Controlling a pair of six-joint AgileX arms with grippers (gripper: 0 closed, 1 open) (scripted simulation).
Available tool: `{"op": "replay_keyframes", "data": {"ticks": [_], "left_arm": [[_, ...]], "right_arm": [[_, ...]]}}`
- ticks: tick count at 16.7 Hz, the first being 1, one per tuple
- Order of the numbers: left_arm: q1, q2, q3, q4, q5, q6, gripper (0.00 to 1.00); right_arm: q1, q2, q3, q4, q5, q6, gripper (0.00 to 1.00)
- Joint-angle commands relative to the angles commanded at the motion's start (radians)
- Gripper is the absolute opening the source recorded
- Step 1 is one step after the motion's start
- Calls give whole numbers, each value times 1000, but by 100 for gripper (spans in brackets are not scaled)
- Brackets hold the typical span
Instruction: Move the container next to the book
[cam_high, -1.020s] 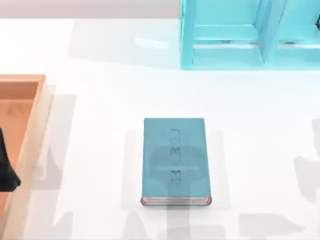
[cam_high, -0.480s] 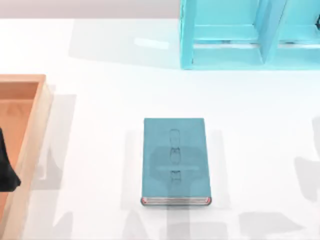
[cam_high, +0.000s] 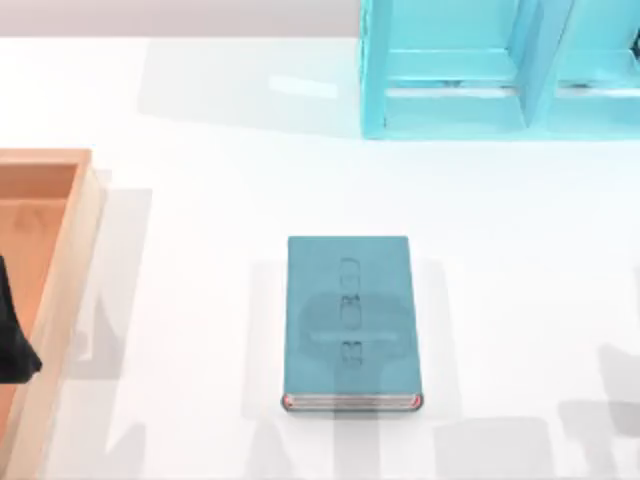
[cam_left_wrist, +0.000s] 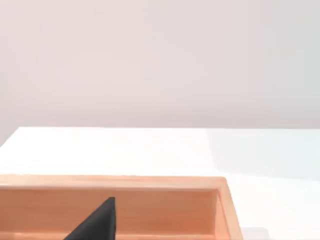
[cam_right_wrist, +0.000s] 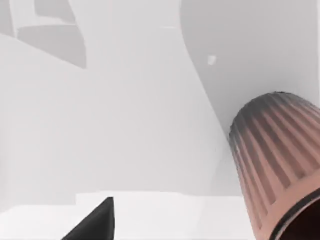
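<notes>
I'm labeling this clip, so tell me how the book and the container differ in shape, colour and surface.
Shape: the book is a flat rectangular slab lying closed on the table; the container is a round cup.
Colour: the book is teal-blue with pale page edges and red trim; the container is pinkish-brown outside, dark inside.
Surface: the book's cover is plain but for faint embossed marks; the container's wall is ribbed lengthwise.

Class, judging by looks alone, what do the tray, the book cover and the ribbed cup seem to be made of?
Shallow orange-brown tray: probably wood, matte, faint grain.
Flat teal-blue book: cloth-like matte cover with embossed marks, pale page edges.
Small pinkish-brown ribbed cup: possibly plastic or ceramic, moulded ribs; uncertain.
</notes>
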Motion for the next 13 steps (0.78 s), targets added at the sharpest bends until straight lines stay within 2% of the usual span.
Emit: {"op": "replay_keyframes", "data": {"ticks": [7,13], "left_arm": [[0,0,0,0,0,0,100],[0,0,0,0,0,0,100]], "right_arm": [[0,16,-55,60,0,-1,100],[0,16,-55,60,0,-1,55]]}}
